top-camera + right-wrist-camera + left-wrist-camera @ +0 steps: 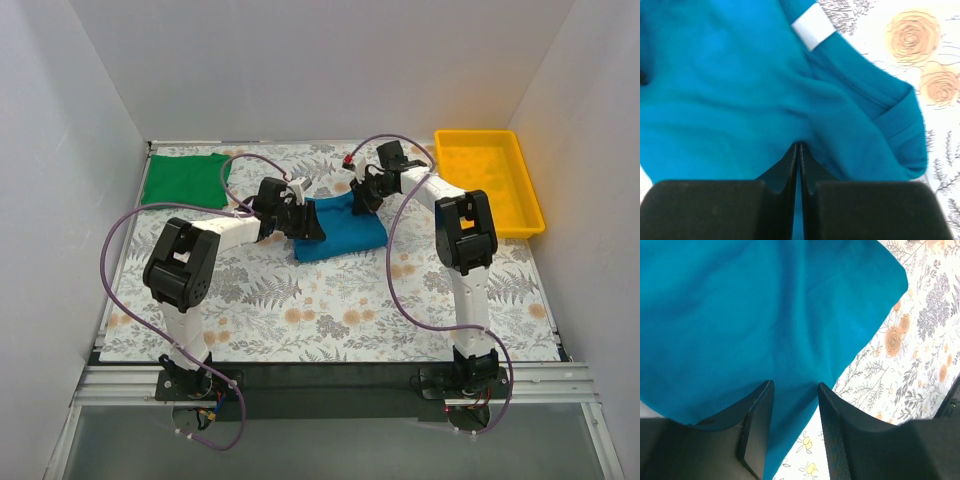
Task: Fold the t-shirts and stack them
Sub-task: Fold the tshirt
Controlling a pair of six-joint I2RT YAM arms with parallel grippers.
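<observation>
The teal-blue t-shirt (345, 232) lies bunched into a rough oblong at the middle of the flower-patterned table (330, 310), and both arms reach in to it, one from each side. The left gripper (795, 386) sits at the shirt's left end; its two fingers stand apart with a clear gap, teal cloth fills that gap, and the shirt spreads away from the tips. A strip of the table shows just to the right of them. The right gripper (798, 146) is at the shirt's far right edge, its fingers pressed together with nothing pinched between them and the teal cloth beneath the tips. A white neck label (812, 26) and a stitched hem (905, 125) lie just beyond. The bright green t-shirt (185, 180) lies folded flat in the far left corner, well apart from both grippers. A yellow tray (520, 215) sits at the far right.
</observation>
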